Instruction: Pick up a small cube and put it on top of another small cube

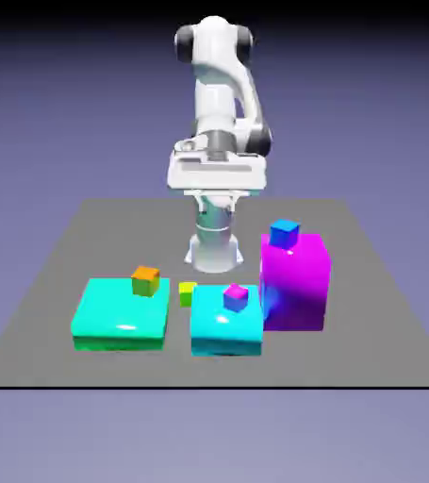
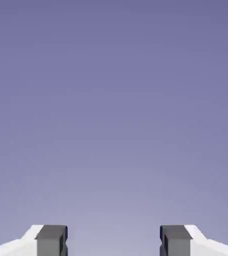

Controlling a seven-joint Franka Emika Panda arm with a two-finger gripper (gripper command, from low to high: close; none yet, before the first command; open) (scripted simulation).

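I see the lime cube (image 1: 187, 292) sitting square on the worktop (image 1: 57, 274) at centre frame, between two cyan blocks (image 1: 122, 314). The blue cube (image 1: 284, 233) tops the magenta block (image 1: 296, 283). My tool (image 2: 114, 240) is open, empty.

You see a flat grey table top (image 1: 76, 245) that looks dull and smooth. The two low cyan blocks, left (image 1: 121, 316) and middle (image 1: 225, 325), look shiny like wet plastic, with bright spots on them. The tall magenta block (image 1: 296, 283) is glossy too. The white robot arm (image 1: 220, 104) looks like smooth hard plastic. The grey finger tips (image 2: 50, 241) look dull.
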